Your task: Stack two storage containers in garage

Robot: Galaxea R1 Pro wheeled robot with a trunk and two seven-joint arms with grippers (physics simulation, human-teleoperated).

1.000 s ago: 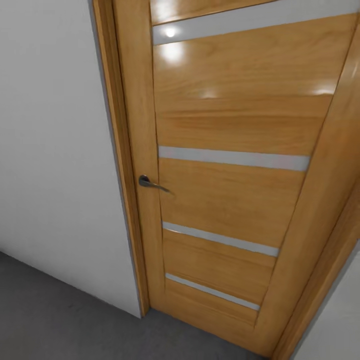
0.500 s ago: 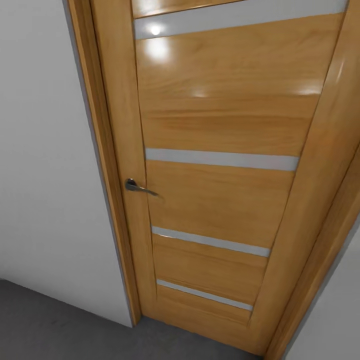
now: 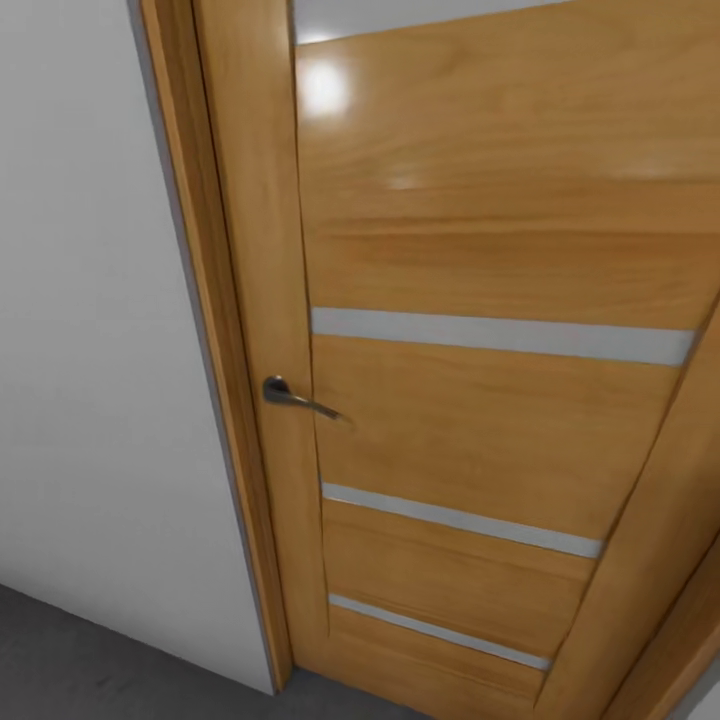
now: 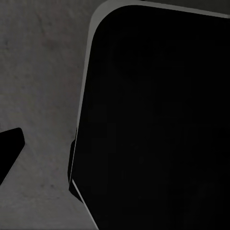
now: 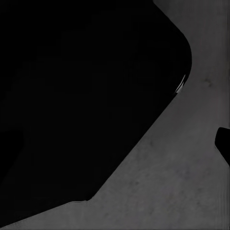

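Door: honey-wood door [image 3: 480, 400] shut, lever handle [image 3: 295, 396] at its left edge.
Floor: the floor [image 3: 80, 660] is grey concrete.
Containers: nowhere to be spotted here.
Fingers: too dark, can't tell.
Tip: probably square up and go slow.

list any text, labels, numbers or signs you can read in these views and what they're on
None: no readable text, label, number or sign appears in any view.
The wooden door has plain pale strips and light glare, no writing.
The door handle is bare metal.
The white wall is blank.
The wrist views show grey floor and a dark unmarked body.
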